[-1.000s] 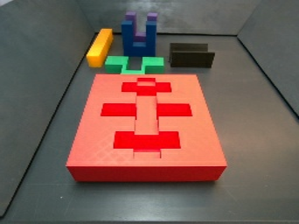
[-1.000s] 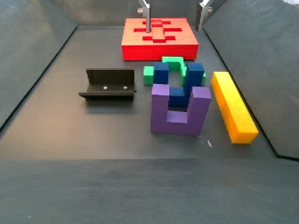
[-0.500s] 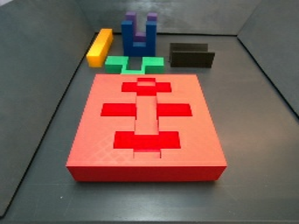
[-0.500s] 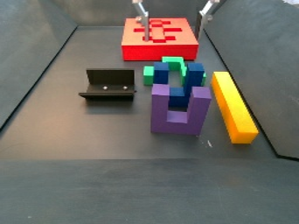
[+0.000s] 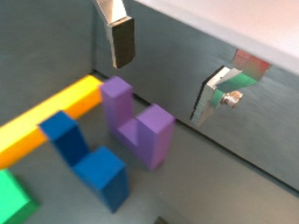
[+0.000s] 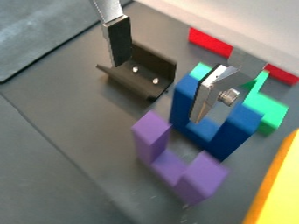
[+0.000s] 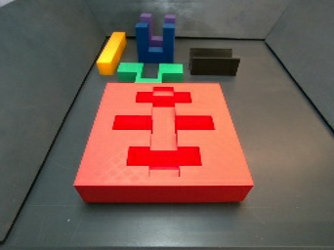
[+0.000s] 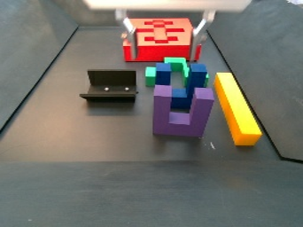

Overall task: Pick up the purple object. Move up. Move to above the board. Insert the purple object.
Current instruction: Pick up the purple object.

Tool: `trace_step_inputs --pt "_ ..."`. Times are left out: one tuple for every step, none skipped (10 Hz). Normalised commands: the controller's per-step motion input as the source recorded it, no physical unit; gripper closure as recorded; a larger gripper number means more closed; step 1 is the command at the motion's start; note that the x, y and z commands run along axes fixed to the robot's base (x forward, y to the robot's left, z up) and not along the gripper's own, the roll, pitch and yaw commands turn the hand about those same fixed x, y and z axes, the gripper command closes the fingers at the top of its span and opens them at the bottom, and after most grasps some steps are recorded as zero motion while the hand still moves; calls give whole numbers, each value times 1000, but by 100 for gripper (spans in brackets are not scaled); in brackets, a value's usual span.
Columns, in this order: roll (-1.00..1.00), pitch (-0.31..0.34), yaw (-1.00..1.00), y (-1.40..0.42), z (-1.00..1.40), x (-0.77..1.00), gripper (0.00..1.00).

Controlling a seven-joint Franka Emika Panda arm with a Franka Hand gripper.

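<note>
The purple object (image 8: 182, 111) stands upright on the floor, prongs up, close in front of a blue U-shaped block (image 8: 190, 82). It shows in both wrist views (image 5: 138, 129) (image 6: 176, 159) and peeks out behind the blue block in a side view (image 7: 167, 21). The red board (image 7: 167, 137) (image 8: 162, 35) lies flat with its cut-outs empty. My gripper (image 8: 165, 34) hangs open and empty over the blocks. In both wrist views it (image 5: 167, 68) (image 6: 167, 66) is above the purple object, with nothing between the fingers (image 5: 121, 42).
A green block (image 8: 174, 66) lies between the blue block and the board. A long yellow bar (image 8: 236, 108) lies beside the purple object. The dark fixture (image 8: 112, 86) (image 6: 138, 72) stands on the other side. Grey walls enclose the floor.
In a side view the gripper has moved from over the board's far part toward the blocks, and more of its body shows. No object has moved.
</note>
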Motion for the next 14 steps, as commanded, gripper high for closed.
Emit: trace_step_inputs --pt "-57 -120 -234 200 -440 214 0" --pt "-99 -134 -114 191 -340 94 0" --pt "-137 -129 0 131 -280 149 0" --pt "-131 -84 9 77 -140 0 0" --pt "-171 -119 71 94 -163 -3 0" --pt "-186 -170 74 54 -180 0 0" --pt "-157 -176 20 0 -151 -40 0" --pt "-173 -181 14 0 -123 0 0" --pt "-174 -196 0 0 -186 134 0" --pt "-177 -214 0 0 -223 66 0" --pt "-183 -213 14 0 -220 143 0" --pt "-170 -227 6 0 -303 0 0" --pt "-164 -213 20 3 -311 0 0" --pt "-147 -203 9 0 -300 0 0"
